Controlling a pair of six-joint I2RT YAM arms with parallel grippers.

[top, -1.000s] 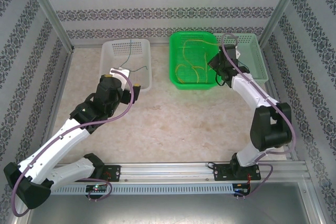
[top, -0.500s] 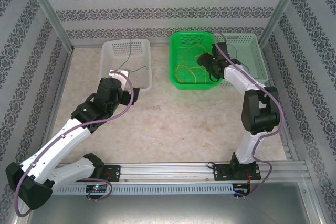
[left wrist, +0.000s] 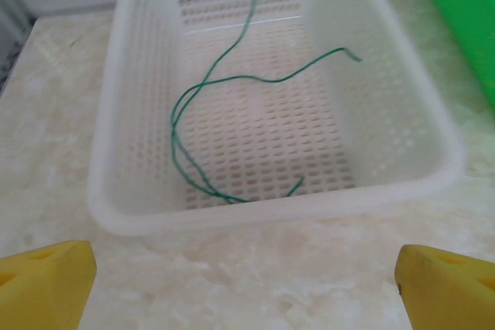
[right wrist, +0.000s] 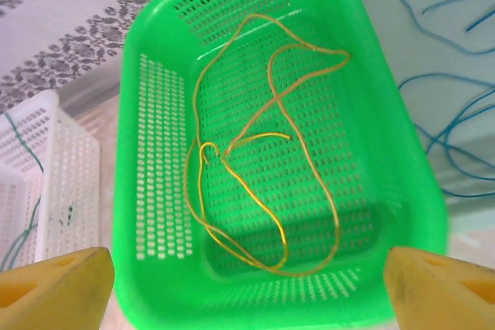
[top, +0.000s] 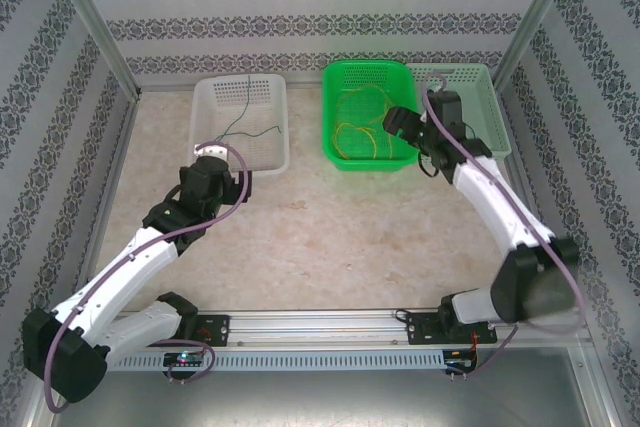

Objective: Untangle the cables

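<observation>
A thin green cable [left wrist: 232, 77] lies loose in the white basket [left wrist: 271, 210], also seen from above as the green cable [top: 262, 131]. Yellow cables [right wrist: 276, 100] lie looped over each other in the green basket [right wrist: 155, 152]; from above the yellow cables [top: 360, 132] sit mid-basket. Blue cables [right wrist: 437, 76] lie in the pale green basket to the right. My left gripper [left wrist: 246, 284] hovers open over the table just short of the white basket, holding nothing. My right gripper [right wrist: 249, 284] is open above the green basket's near wall, empty.
The three baskets stand in a row at the back: white basket [top: 200, 107], green basket [top: 366, 69], pale green basket [top: 490, 97]. The left gripper [top: 240, 182] and right gripper [top: 395, 125] are near their front edges. Metal posts and patterned walls enclose the table.
My right gripper has gone from shut to open and drawn back from inside the green basket toward its near right side. The left arm has backed slightly away from the white basket.
</observation>
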